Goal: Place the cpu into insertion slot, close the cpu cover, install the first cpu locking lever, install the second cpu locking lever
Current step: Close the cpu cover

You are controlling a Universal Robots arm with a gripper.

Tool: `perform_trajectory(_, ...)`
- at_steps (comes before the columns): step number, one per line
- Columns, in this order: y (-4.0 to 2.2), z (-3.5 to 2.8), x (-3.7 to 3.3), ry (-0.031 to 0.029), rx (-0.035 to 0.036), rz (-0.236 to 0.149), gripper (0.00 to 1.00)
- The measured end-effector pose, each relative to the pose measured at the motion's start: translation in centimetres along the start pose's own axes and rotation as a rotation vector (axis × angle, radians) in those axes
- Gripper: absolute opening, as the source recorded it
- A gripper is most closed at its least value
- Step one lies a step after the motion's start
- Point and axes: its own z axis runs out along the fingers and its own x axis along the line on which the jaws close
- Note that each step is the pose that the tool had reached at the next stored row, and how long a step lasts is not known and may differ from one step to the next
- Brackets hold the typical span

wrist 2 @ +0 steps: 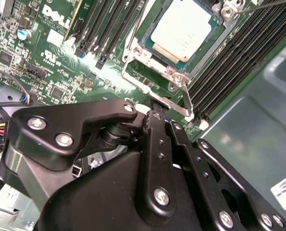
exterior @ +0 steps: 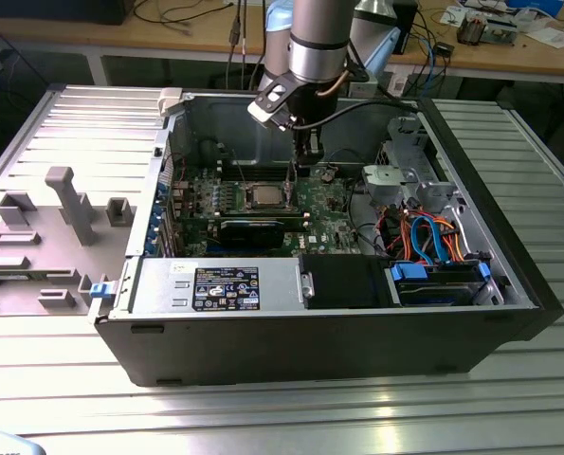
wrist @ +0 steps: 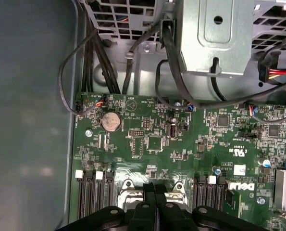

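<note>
— Spotting the cpu (exterior: 265, 196) where?
— Lying flat in the slot (wrist 2: 150, 82), centre of the exterior view, facing up, square, showing no long axis, beside the open cover (wrist 2: 215, 41).
— Jaws?
— Pressing together on the gripper (exterior: 303, 169), hovering just upper right of it.
— Surroundings?
— Sitting on a green board (exterior: 324, 199), inside a case (exterior: 310, 341) on a ribbed table (exterior: 263, 408).

The cpu (wrist 2: 186, 29) has a pale silvery-grey top with a thin green edge, and the cpu cover (wrist 2: 150, 77) is bright silver. The motherboard (wrist: 181, 154) is dark green, speckled with small black and silver parts and white print. Its memory slots (wrist 2: 239, 62) are black. The end effector (wrist 2: 155, 114) is matte black. The cables (exterior: 431, 237) are blue and orange, the case (exterior: 357, 351) black outside, the counter (exterior: 263, 417) ribbed silver-grey.
</note>
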Motion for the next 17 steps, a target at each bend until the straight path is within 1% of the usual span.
perform_trajectory(8, -1.22, 0.16, 0.09, -0.0001, 0.0, 0.0, 0.11)
perform_trajectory(10, -1.44, 0.17, 0.11, 0.0, 0.0, 0.0, 0.11)
perform_trajectory(12, -1.84, 0.27, 0.14, 0.0001, -0.0001, 0.0, 0.11)
perform_trajectory(14, -2.07, 0.36, 0.15, 0.0, -0.0001, 0.0, 0.11)
perform_trajectory(17, -2.6, 0.52, 0.19, -0.0001, 0.0, 0.0, 0.11)
